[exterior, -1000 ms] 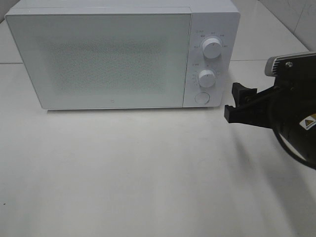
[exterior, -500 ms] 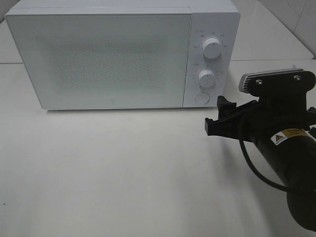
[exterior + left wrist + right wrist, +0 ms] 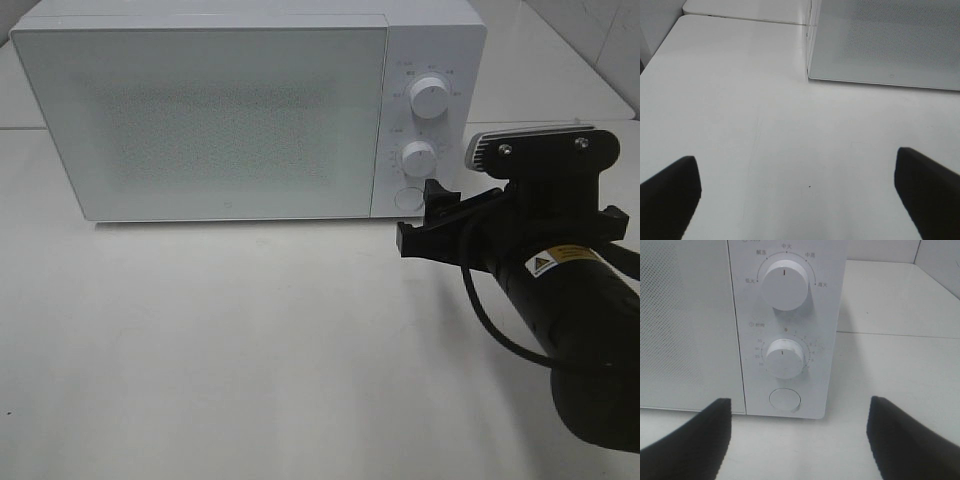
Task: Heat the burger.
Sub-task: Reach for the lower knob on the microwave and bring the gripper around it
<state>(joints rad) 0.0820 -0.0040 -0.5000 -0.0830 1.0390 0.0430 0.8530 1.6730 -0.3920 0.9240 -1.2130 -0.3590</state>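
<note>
Black end effector (image 3: 417,214) and arm (image 3: 585,345), yellow sticker (image 3: 548,264), black cable (image 3: 481,312)

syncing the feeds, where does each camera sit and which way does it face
High view: above the table, looking down at the microwave front; right arm and right hand show.
Left wrist: low over the table, facing the microwave door's lower corner; open left hand shows.
Right wrist: close to the control panel, facing knobs and button; open right hand shows.
Shared: high and right wrist both show knobs and button.
</note>
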